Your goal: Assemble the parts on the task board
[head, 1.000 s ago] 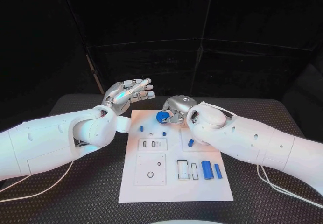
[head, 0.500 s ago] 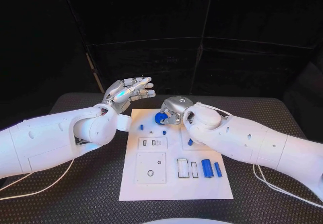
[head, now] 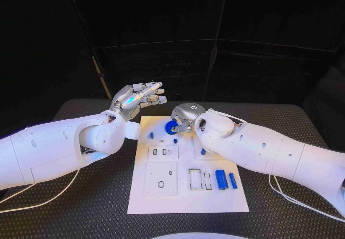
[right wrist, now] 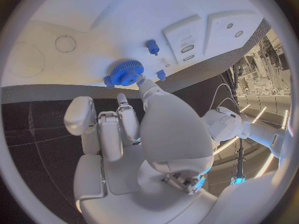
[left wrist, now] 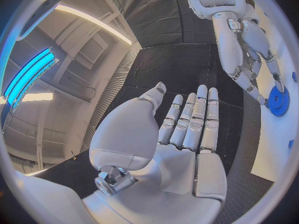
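Note:
The white task board [head: 188, 201] lies in the middle of the table. My right hand [head: 187, 116] hovers over the board's far end and pinches a blue gear [head: 171, 128] at its fingertips. The right wrist view shows that gear [right wrist: 126, 73] just above the board [right wrist: 93, 20], near two small blue pegs [right wrist: 152, 47]. My left hand [head: 136, 99] is raised beyond the board's far left corner, flat, fingers [left wrist: 194, 119] stretched out, holding nothing. In the left wrist view the right hand [left wrist: 244, 45] reaches down with the gear [left wrist: 278, 103] at its tips.
Small blue pegs [head: 151, 135] stand in the board's far half. Two blue cylinders [head: 221, 179] lie at its near right, beside rectangular slots [head: 195, 179]. A square plate with holes [head: 161, 179] sits at near left. Black matting [head: 86, 209] surrounds the board.
My right hand has shifted slightly left and lower with the blue gear. The left hand has stayed almost in place.

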Controlling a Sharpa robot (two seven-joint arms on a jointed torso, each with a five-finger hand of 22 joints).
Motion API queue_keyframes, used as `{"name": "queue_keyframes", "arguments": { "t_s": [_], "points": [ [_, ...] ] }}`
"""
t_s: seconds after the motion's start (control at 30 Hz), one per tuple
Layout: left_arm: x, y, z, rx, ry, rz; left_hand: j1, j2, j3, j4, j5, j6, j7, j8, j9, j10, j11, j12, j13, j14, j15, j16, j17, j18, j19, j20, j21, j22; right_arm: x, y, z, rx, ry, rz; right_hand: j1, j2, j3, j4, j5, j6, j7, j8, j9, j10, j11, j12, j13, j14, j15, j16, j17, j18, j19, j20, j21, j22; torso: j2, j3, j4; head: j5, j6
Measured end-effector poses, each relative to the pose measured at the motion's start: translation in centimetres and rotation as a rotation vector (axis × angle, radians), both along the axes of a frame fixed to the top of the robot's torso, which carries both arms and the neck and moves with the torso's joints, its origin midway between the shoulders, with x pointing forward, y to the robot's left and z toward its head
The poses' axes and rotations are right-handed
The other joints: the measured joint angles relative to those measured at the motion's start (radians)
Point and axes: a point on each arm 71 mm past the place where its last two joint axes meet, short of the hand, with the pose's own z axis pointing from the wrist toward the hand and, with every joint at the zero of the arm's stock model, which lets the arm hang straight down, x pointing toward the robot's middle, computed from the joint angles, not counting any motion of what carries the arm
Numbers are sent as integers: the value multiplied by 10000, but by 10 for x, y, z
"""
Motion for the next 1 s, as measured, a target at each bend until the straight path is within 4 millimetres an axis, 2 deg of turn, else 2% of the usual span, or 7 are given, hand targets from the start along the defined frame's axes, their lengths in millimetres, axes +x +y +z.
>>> {"name": "queue_keyframes", "arguments": {
  "t_s": [0.13, 0.2, 0.47, 0.63, 0.67, 0.87, 1.0],
  "points": [
    [0, 0, 0, 1, 1, 1, 0, 0, 0, 0, 0, 0, 0, 0, 0, 0, 0, 0, 0, 0, 0, 0, 0, 0, 0, 0, 0, 0, 0, 0, -1, -66, 55, 4, -2, -2, -36, 26, 0, -5, 38, 0, 1, 1, 0, 0, 0, -14, 13, 0, 0, 0, 0, 0, 0, 0, 0, 0, 0, 0, -20],
    [0, 0, 0, 1, 1, 2, 0, 0, 0, 0, 0, 0, 0, 0, 0, 0, 0, 0, 0, 0, 0, 0, 0, 0, 0, 0, 0, 0, 0, 1, -1, -104, 90, 14, -38, -39, -69, 29, 0, 173, 30, 0, 19, 1, -1, 0, 0, 23, 50, 0, -1, 1, 3, 3, 0, 0, -1, 0, 0, 0, -26],
    [0, 0, 0, 3, 5, 1, 0, 0, 0, 0, 0, 0, 0, 0, 1, 0, 0, 0, -1, 0, 0, 0, 1, 1, 0, 0, 0, 1, -1, 1, -2, -216, 200, 55, -76, -78, -162, 123, -2, 258, 15, 0, 45, 2, -1, 0, 0, 22, 50, -1, -1, 2, 37, 37, 0, 1, -1, 1, 0, -4, -34],
    [0, 0, 0, 3, 9, -2, 0, 0, 0, 0, 0, 0, 0, 0, 1, 0, 0, 0, 0, 0, 0, 0, 1, 0, 0, 0, 0, 1, -1, -4, -2, -211, 212, 12, -148, -6, -219, 180, -2, 364, -22, 61, 64, 2, -1, 0, 0, 23, 49, -1, -2, 0, 37, 37, 0, 17, -1, 5, 0, 11, -9],
    [0, 0, 0, 3, 10, -3, 0, 0, 0, 0, 0, 0, 0, 0, 1, 0, 0, 0, -1, 0, 0, 0, 1, 0, 0, 0, 0, 1, -1, -7, -2, -185, 202, -5, -168, 14, -244, 205, 28, 399, 13, 61, 68, 3, -1, 0, 0, 22, 49, -1, -2, 1, 37, 37, 0, 38, -2, 6, 0, 12, -6],
    [0, 2, 0, 15, 16, 26, 0, 0, 0, 0, 0, 0, 0, 0, 1, 0, 0, 0, 0, 0, 0, 0, 1, 1, 0, 0, 0, 2, -4, -38, 2, 333, -36, -246, -168, 14, -245, 206, 113, 401, 16, 61, 68, 41, 37, 67, 0, 23, 49, -1, -2, 1, 37, 37, 0, 80, -15, 12, -8, 23, 45],
    [0, 4, 0, 30, 18, 71, 0, 0, 0, 0, 0, 0, 0, 0, 1, 0, 0, 0, -1, 0, 0, 0, 2, 0, 0, 0, 0, 2, -6, -80, 6, 1027, -3, -425, 131, 112, -59, 20, 282, 436, -19, 61, 68, 41, 37, 67, 0, 23, 49, -1, -2, 1, 37, 36, 0, 49, -33, 8, -29, 2, 85]
  ]
}}
